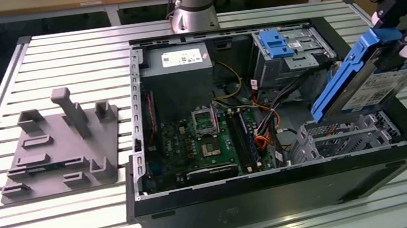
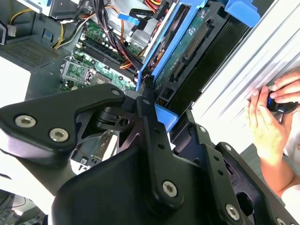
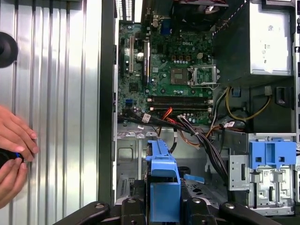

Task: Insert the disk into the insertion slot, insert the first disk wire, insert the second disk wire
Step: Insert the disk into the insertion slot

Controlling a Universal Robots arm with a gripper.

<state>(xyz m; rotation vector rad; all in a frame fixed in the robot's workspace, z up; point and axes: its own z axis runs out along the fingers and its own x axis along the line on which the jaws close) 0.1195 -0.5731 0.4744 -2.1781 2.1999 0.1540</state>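
Disk [image 1: 378, 83] clamped edge-on in the end effector [image 1: 404, 39] — tilted steeply, blue carrier's lower end just over the insertion slot [image 1: 348, 135] on the exterior view's right of the open computer case [image 1: 274, 195], not yet seated. Blue-latched bay [image 1: 282, 44] farther back, orange and black wires [image 1: 266, 127] between. Person's hands [image 3: 14, 150] on the ribbed tabletop [image 1: 66, 55] — beside the case in the first wrist view.

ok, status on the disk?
Robot hand shut on the disk. Disk tilted over the insertion slot, not seated. Dark cables lie beside the slot.
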